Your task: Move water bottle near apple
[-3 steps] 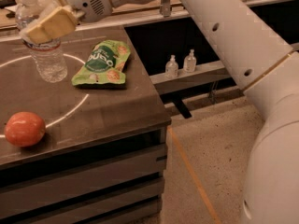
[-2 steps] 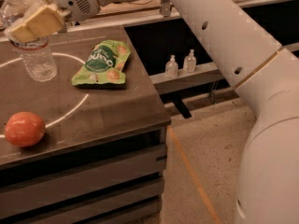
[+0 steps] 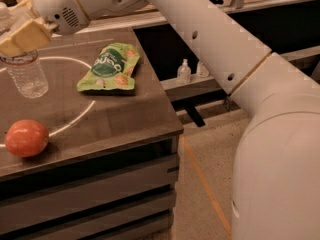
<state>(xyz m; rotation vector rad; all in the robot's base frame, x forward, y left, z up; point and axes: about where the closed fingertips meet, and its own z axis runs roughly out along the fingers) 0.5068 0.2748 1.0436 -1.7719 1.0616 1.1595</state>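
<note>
Seemingly mid-carry, the white arm reaches over the dark tabletop to its far left, where the water bottle is upright, well apart from the apple at the near left edge. The claw is closed around the bottle's neck, gripping it. Next, I judge, the bottle must travel nearer, stopping just beside the apple.
</note>
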